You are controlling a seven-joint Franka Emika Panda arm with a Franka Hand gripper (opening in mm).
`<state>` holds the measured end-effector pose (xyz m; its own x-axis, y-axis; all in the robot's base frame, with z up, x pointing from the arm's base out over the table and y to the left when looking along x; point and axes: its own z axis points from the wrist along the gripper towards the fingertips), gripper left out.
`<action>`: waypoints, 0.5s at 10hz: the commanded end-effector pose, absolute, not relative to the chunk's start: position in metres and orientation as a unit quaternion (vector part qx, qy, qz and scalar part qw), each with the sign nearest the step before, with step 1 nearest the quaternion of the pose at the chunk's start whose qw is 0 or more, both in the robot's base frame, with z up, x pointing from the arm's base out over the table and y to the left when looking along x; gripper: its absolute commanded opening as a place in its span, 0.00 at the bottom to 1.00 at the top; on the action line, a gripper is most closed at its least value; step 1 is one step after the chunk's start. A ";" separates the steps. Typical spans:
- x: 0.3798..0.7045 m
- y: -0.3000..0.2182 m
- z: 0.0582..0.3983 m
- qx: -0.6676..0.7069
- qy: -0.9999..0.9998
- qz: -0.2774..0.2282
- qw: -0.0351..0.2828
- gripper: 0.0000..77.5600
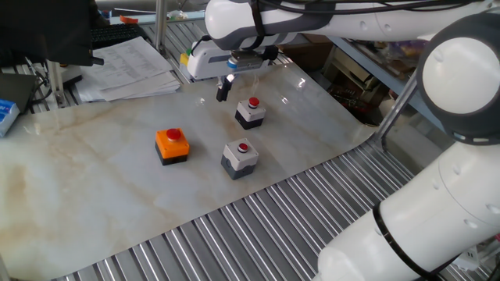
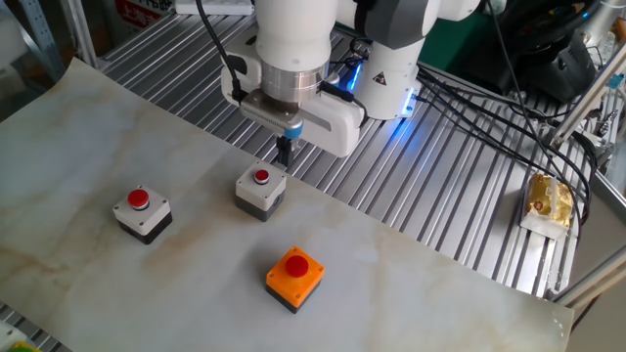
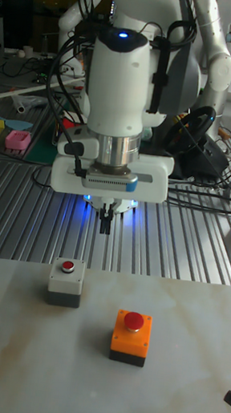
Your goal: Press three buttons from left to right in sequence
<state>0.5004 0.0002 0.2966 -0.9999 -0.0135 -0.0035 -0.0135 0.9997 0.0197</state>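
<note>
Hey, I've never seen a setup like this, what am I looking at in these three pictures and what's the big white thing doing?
The big white thing is a robot arm. Its gripper hangs above the table, holding nothing. Three cameras show the same scene: two look down from opposite sides, the tall one faces the arm. On the marbled surface sit three small push-button boxes with red buttons: an orange box, a grey box and a white-topped box. The gripper hovers near the grey one, touching none.
</note>
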 end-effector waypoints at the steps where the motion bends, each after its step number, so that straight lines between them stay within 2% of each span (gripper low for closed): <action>1: 0.504 -0.001 0.297 -0.009 1.000 0.010 0.004 0.00; 5: 0.514 -0.006 0.300 -0.012 1.000 0.009 0.003 0.00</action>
